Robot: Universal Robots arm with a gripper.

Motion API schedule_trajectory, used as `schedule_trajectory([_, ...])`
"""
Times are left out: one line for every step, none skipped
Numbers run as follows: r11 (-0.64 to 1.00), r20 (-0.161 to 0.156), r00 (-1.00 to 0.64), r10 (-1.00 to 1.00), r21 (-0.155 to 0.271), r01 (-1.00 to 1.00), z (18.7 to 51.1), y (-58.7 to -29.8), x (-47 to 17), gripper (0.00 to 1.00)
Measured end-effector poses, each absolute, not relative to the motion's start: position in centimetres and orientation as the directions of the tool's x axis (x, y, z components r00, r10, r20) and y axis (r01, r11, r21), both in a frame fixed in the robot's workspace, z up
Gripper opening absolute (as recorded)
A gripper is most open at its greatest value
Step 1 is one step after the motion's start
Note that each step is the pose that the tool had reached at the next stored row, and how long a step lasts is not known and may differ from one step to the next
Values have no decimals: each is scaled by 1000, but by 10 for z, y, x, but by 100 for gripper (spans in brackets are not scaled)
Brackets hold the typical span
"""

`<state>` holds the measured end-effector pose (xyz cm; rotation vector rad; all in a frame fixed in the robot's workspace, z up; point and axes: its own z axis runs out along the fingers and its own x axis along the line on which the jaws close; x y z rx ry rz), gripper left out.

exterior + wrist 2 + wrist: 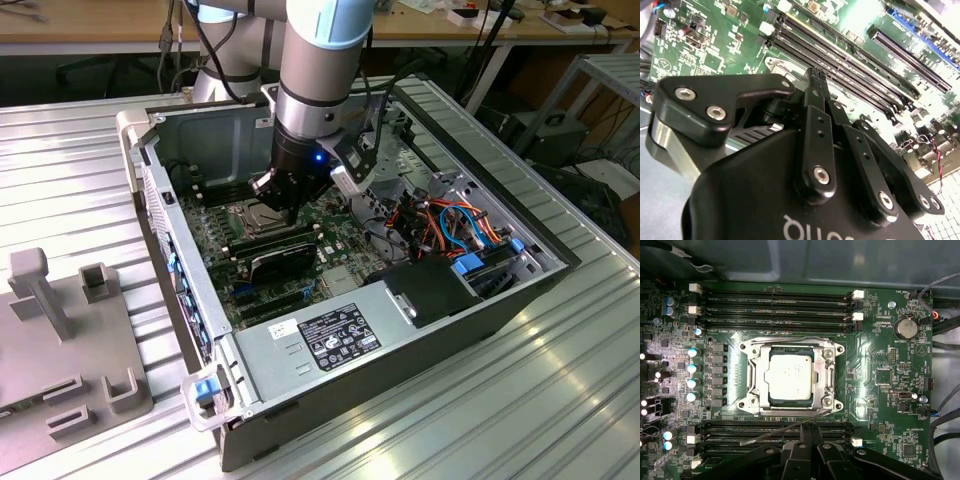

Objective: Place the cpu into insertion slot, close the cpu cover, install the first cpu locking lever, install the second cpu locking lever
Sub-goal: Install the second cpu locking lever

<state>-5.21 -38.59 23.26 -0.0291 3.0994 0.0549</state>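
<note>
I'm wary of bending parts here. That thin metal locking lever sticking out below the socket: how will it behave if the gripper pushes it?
The locking lever is a long, thin wire rod, so it would likely flex and spring rather than stay rigid. Being smooth bare metal, it may slip off the gripper fingertips. It stands free of the cpu cover, probably pivoting at one end.

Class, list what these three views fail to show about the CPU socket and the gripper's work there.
- Pin field of the insertion slot: first wrist view, covered by the cpu and cpu cover.
- Where the locking lever meets the gripper: first wrist view, hidden behind the gripper.
- The whole socket: second wrist view, behind the gripper's body.
- Part of the socket: exterior view, blocked by the gripper.
</note>
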Motion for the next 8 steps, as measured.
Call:
schedule_trajectory([999, -42, -999, -18, 35, -20, 233, -386, -52, 11])
schedule_trajectory([999, -42, -999, -18, 35, -20, 233, -386, -52, 11])
schedule_trajectory([999, -42, -999, -18, 35, -19, 232, -386, -52, 11])
schedule_trajectory([999, -42, -999, -18, 36, -19, 232, -386, -52, 11])
schedule_trajectory([999, -42, -999, -18, 36, -19, 232, -386, -52, 11])
schedule_trajectory([999, -42, -999, -18, 36, -20, 232, -386, -52, 11])
schedule_trajectory([999, -42, -999, -18, 36, -19, 232, -386, -52, 11])
schedule_trajectory([999, -42, -999, -18, 36, -19, 232, -386, -52, 11])
